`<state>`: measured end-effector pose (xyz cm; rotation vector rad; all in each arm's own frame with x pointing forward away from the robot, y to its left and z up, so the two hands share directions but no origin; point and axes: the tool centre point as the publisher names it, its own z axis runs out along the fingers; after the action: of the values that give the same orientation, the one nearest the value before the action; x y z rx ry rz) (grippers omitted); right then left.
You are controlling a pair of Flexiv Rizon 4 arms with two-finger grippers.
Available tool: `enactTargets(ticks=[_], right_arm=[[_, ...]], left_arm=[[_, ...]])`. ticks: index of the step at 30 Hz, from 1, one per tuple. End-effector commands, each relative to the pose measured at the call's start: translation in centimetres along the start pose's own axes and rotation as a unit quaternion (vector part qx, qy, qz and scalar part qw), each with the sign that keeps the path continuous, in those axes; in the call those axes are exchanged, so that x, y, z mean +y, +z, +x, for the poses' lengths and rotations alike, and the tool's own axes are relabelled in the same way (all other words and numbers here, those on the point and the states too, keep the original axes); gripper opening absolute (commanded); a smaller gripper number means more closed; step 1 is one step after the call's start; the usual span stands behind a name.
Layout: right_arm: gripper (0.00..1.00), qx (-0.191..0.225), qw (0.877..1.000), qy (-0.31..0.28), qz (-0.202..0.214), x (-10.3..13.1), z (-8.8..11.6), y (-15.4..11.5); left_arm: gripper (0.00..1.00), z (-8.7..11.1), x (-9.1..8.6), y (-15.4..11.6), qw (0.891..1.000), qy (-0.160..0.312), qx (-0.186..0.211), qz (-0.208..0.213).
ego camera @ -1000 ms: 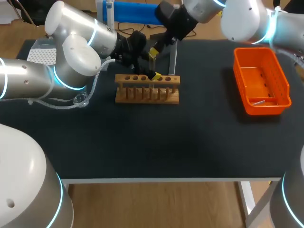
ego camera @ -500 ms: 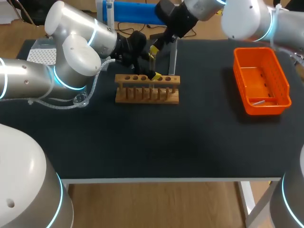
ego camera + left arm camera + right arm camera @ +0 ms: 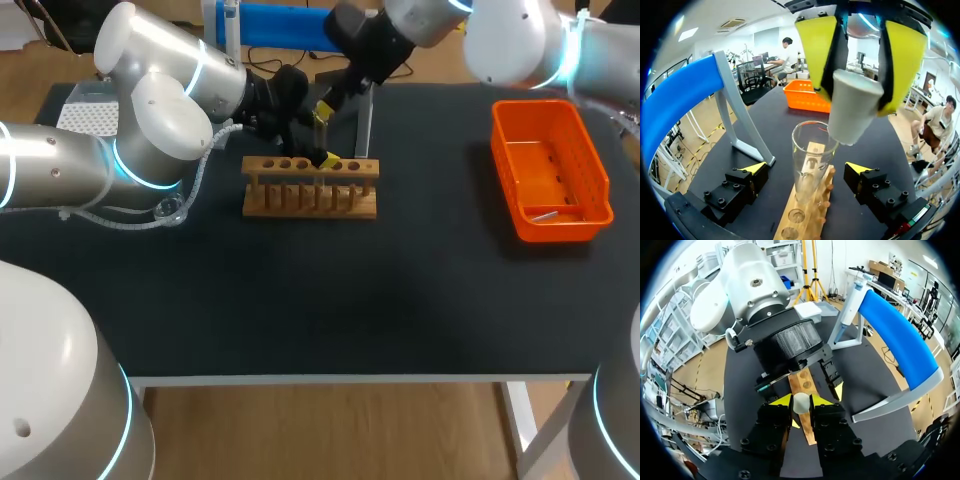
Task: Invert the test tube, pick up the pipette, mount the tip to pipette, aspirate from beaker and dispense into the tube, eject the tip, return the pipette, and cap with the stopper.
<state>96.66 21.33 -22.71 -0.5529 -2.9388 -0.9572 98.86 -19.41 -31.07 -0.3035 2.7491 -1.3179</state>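
The black table (image 3: 350,300) is bare in the lower half of the head view. Above the middle of the frame, a little to the left, stands the light wooden rack with a row of holes (image 3: 310,190), and the clear glass test tube (image 3: 812,150) stands upright in it, mouth up. The left gripper (image 3: 806,169) has its yellow fingers spread on both sides of this tube, with a gap on each side, so it does not touch it. Just over the mouth of the tube, the right gripper (image 3: 800,406) pinches the white conical stopper (image 3: 852,107) between its fingers, narrow end down; the stopper is not yet in the tube. At the right of the frame lies the orange plastic basket (image 3: 560,222). At the far edge, upper left of the middle, the white pipette (image 3: 847,310) hangs on the blue stand (image 3: 895,340).
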Motion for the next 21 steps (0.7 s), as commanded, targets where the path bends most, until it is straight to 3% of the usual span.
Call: enactTargets(ticks=[1,21], right_arm=[[0.00,-0.002,1.000,0.000,0.007,-0.2,0.0,0.3],[0.00,-0.011,1.000,-0.004,0.009,1.0,-0.5,-1.5]], left_arm=[[1.00,0.0,0.1,0.1,1.000,0.000,0.000,0.002],[1.00,0.0,0.1,0.1,1.000,0.000,0.000,0.002]])
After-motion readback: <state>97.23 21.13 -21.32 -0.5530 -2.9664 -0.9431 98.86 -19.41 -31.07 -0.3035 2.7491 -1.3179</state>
